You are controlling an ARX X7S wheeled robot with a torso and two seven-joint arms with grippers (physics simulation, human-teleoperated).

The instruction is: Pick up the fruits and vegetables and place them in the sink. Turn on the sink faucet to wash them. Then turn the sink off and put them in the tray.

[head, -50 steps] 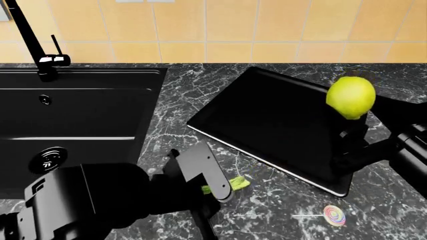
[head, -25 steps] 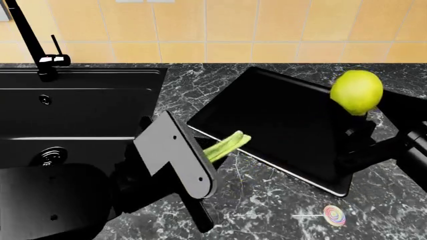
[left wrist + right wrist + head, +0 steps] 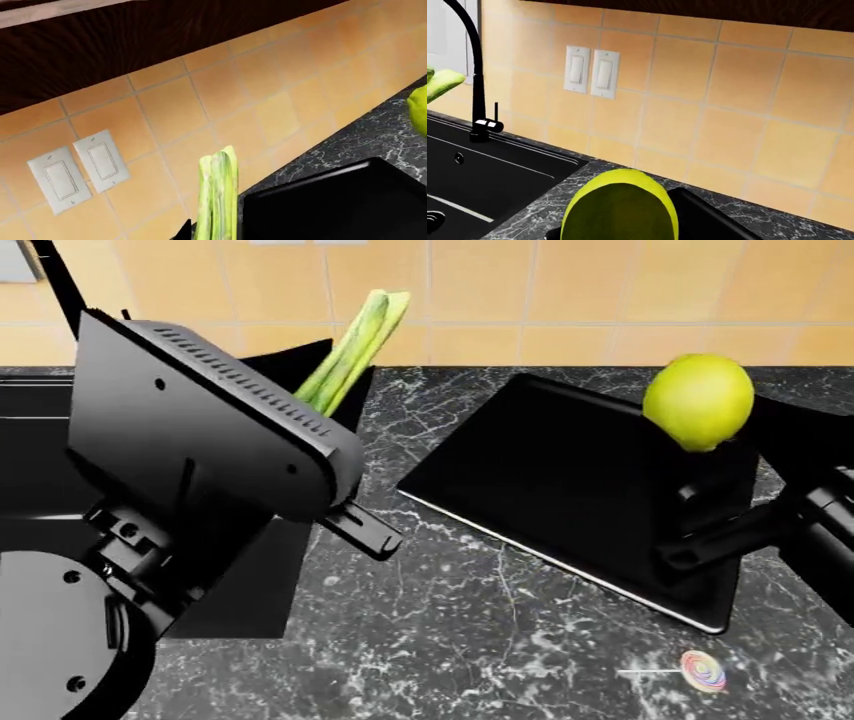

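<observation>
Left tool (image 3: 310, 400) grasps light, bendy stalks (image 3: 350, 340) low; right tool (image 3: 697, 472) grasps the firm, smooth lemon (image 3: 698, 400).

Lemon (image 3: 698, 400), yellow-green, raised above the black tray (image 3: 561, 480); green stalks (image 3: 350, 340) upright beside the black sink (image 3: 34, 485); faucet (image 3: 474, 75) behind.

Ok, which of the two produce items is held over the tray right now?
The lemon-like fruit, held by the right gripper above the tray. The stalk bundle in the left gripper is up near the sink's edge, off the tray.
</observation>
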